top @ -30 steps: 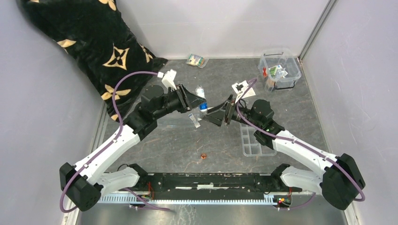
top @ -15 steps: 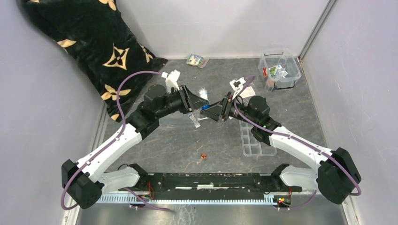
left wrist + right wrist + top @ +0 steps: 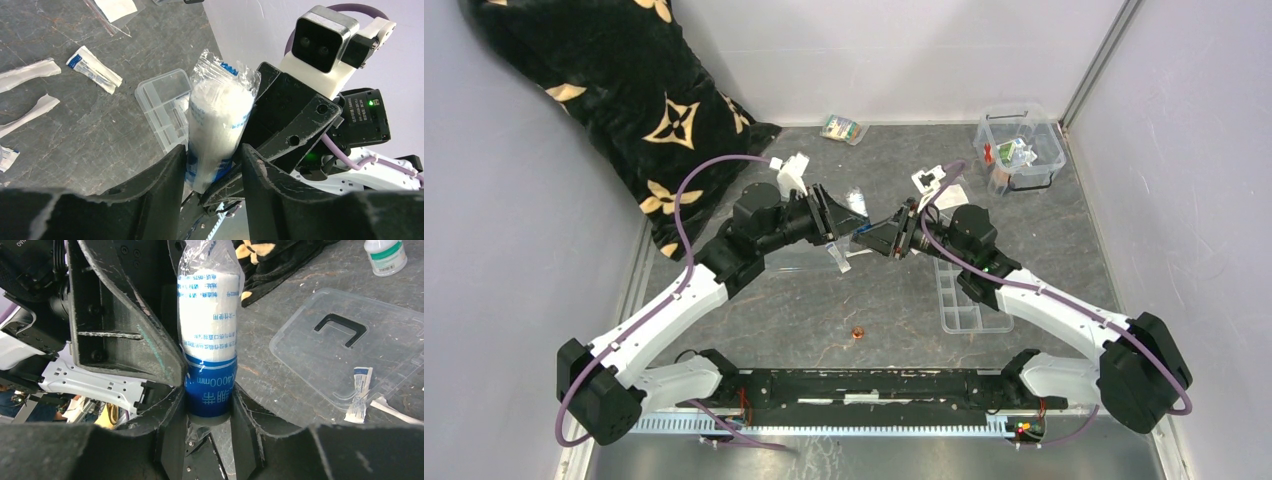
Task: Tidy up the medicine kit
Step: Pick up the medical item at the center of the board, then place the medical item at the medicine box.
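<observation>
- I judge the step in hand to be a handover of the bandage roll (image 3: 207, 315) in the air, above the middle of the table (image 3: 894, 300).
- The right gripper (image 3: 209, 412) is clamped on the blue end of the roll. The left gripper (image 3: 213, 167) has a finger against each side of the same end, so I read it as gripping too.
- To do this well, I would loosen the left fingers only once the right grip is firm. Then I would draw the left arm straight back, without twisting the thin wrapper.
- The medicine kit (image 3: 1021, 150) stands open in the far right corner, well apart from both grippers. Its lid (image 3: 350, 335) lies flat on the table below them.
</observation>
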Controlling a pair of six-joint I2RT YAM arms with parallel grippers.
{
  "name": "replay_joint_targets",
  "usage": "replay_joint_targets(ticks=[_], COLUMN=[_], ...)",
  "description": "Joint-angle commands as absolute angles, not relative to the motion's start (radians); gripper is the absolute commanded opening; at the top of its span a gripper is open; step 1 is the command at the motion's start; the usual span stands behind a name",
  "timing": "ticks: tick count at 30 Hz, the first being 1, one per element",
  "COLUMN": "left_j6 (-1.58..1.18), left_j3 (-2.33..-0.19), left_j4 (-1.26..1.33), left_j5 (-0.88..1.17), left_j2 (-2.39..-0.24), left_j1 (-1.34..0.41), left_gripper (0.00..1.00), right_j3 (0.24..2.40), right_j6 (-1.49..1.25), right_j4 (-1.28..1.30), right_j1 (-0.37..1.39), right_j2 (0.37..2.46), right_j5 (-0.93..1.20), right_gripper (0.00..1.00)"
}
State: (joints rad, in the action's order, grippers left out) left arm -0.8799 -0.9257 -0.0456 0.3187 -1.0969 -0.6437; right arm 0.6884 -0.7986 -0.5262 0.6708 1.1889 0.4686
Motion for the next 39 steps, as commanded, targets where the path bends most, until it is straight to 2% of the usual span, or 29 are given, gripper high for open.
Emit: replay_joint_targets(ticks=[1, 4, 9, 13, 17, 24, 32, 39], left_j6=[-0.901, -0.876, -0.745, -0.686, -0.652, -0.655, -0.691, -0.665], left_j3=[-0.933, -0.983, -1.193, -1.289, -1.241, -1.111, -1.017, -0.99], left_j4=[-0.01, -0.053, -0.278, -0.519, -0.609, -0.644, -0.657, -0.658], left_j5=[0.322, 0.29, 0.129, -0.18, -0.368, -0.378, -0.323, -0.288], left_j2=[-1.083, -1.087, -1.116, -1.113, -1.075, -1.028, -1.015, -0.995], left_j1=[-0.649, -0.649, -0.648, -0.647, -0.646, -0.644, -0.644, -0.644], left_gripper=[0.58, 0.76, 0.99, 1.0, 1.0, 1.0, 1.0, 1.0], right_j3=[0.695, 0.698, 0.704, 0.723, 0.845, 1.142, 1.433, 1.691], right_j6=[-0.781, -0.748, -0.7, -0.642, -0.51, -0.262, -0.186, -0.136], right_j4=[-0.561, -0.512, -0.397, -0.3, -0.131, 0.148, 0.272, 0.355], right_j1=[0.671, 0.67, 0.609, 0.467, 0.29, 0.117, 0.005, -0.091], right_j2=[1.165, 1.15, 1.123, 1.111, 1.163, 1.355, 1.617, 1.832], right_j5=[0.449, 0.427, 0.38, 0.399, 0.424, 0.239, 0.029, -0.025], right_gripper=[0.37, 0.37, 0.36, 0.35, 0.35, 0.34, 0.33, 0.34])
